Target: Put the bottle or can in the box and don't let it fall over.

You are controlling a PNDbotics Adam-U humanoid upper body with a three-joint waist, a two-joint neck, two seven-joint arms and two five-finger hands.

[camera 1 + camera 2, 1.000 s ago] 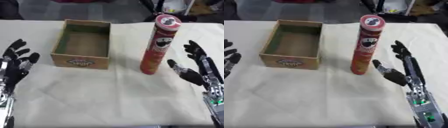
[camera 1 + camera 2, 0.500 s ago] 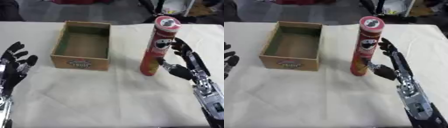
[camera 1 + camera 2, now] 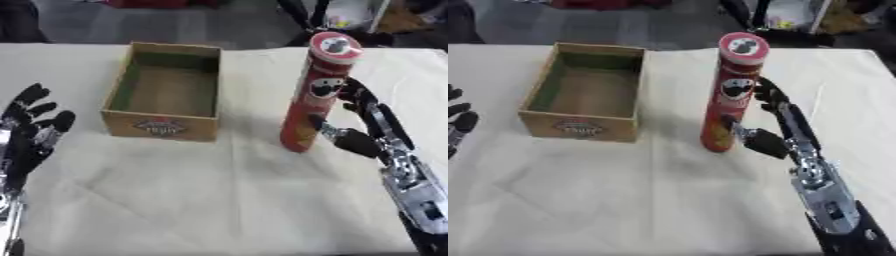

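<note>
Can (image 3: 315, 95) upright mid-desk, not yet boxed; right hand (image 3: 363, 131) curling round it (box (image 3: 166, 95) empty); left hand (image 3: 31, 132) open, idle.

My two eyes look forward and down from my head, close over the table (image 3: 219, 200), sharing the box (image 3: 166, 95) near its far edge.

— What are we seeing on the table (image 3: 219, 200)?
— The box (image 3: 166, 97) is sitting left; the can (image 3: 317, 90) is standing upright to its right, the right hand (image 3: 363, 127) touching it, the left hand (image 3: 31, 132) resting near left.
</note>
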